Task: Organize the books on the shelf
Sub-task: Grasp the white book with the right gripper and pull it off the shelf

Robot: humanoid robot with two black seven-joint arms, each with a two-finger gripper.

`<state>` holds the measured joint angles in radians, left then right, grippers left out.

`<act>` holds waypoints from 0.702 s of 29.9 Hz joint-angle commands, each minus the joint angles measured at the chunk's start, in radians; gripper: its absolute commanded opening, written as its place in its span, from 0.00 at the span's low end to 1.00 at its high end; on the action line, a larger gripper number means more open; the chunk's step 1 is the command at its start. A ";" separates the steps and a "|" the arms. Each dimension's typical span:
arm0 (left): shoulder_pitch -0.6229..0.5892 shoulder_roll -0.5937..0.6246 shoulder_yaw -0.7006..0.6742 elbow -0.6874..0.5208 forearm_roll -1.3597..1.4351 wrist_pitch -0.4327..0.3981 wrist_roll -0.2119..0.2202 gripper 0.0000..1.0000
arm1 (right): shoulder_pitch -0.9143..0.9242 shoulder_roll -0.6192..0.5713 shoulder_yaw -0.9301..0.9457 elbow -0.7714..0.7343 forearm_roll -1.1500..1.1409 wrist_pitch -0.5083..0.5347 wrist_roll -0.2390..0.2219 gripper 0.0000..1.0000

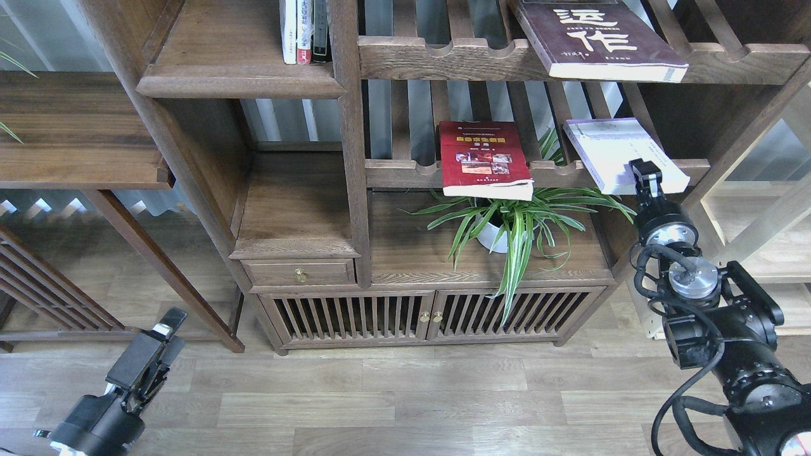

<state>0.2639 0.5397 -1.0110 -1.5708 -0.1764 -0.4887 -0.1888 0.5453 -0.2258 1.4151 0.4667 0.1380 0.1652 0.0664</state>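
Note:
The maroon book (pixel 595 38) with big white characters lies on the top slatted rack at the upper right. The red book (pixel 485 158) with a yellow title band lies on the middle slatted rack, overhanging its front rail. The pale lavender-white book (pixel 608 149) lies to its right on the same rack. My right gripper (pixel 643 172) is at about the middle of this book's front edge; it is dark and seen end-on, so its grip is unclear. My left gripper (pixel 166 329) hangs low over the floor at the lower left, far from the books. The solid walnut shelf (pixel 241 83) is at the upper left.
Thin white, red and dark volumes (pixel 304 31) stand at the right end of the walnut shelf. A potted spider plant (pixel 507 221) sits under the middle rack. A lower solid board (pixel 294 209) with a drawer sits below. Pale shelving (pixel 773 221) stands at the right.

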 commanded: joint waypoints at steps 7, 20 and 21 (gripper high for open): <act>-0.006 0.000 0.002 0.017 0.000 0.000 -0.001 0.99 | -0.031 -0.001 -0.062 0.007 -0.003 0.195 0.003 0.24; -0.025 -0.009 0.014 0.086 -0.001 0.000 -0.008 0.99 | -0.068 -0.007 -0.074 0.026 0.002 0.312 0.004 0.12; -0.032 -0.010 0.015 0.101 -0.001 0.000 -0.008 0.99 | -0.074 -0.010 -0.073 0.029 0.002 0.319 0.004 0.12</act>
<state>0.2416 0.5319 -0.9978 -1.5022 -0.1779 -0.4887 -0.1959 0.4888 -0.2299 1.3342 0.4856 0.1354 0.4706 0.0707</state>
